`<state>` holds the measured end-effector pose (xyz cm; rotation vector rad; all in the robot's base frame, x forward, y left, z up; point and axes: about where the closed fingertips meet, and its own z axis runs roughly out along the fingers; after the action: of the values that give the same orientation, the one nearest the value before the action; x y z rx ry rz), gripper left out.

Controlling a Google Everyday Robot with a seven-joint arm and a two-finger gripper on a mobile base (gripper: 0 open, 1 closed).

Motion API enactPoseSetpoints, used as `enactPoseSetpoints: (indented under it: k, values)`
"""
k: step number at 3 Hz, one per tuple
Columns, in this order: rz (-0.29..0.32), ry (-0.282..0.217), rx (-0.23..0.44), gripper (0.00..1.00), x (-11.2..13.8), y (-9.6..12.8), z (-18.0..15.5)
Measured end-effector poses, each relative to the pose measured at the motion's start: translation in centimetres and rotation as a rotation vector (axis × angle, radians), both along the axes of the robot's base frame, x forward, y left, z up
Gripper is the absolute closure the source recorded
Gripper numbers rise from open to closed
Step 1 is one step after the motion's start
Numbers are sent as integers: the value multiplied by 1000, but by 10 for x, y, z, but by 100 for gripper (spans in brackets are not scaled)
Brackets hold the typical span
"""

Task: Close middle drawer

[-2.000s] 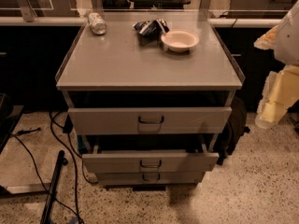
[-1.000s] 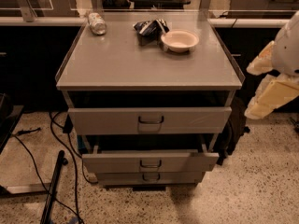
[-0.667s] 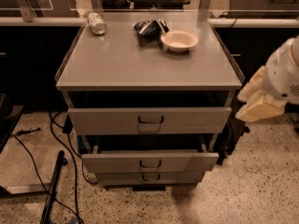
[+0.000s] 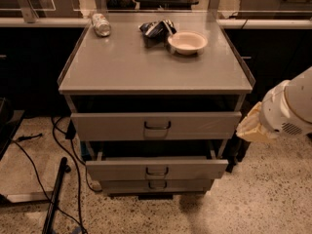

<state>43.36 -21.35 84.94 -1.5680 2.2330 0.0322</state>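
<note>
The middle drawer (image 4: 157, 169) is a low grey front with a small dark centre handle. It stands pulled out in front of the cabinet, with a dark gap showing behind its front. My arm comes in from the right edge, white and rounded. My gripper (image 4: 249, 126) is the cream-coloured end of the arm, just off the cabinet's right side at the height of the top drawer, above and to the right of the middle drawer and apart from it.
The top drawer (image 4: 156, 126) is shut; the bottom drawer (image 4: 157, 185) is nearly flush. On the cabinet top (image 4: 122, 67) lie a can (image 4: 101, 24), a dark bag (image 4: 156, 28) and a white bowl (image 4: 187, 42). Cables (image 4: 61, 145) and a dark pole (image 4: 54, 194) lie on the floor at left.
My arm has swung down and left, bringing the gripper closer to the cabinet's right side. The drawers have not moved.
</note>
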Motion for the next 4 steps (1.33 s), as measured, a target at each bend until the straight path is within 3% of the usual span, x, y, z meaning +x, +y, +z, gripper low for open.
enactPoseSetpoints:
  k: [1,2,3,4]
  values:
    - [0,0,0,100,0,0,0]
    - [-1,13,-6,100,-2,-10,-38]
    - [-8,52,1,100,-6,-25,-111]
    - [2,118,54,100,-9,-31,-195]
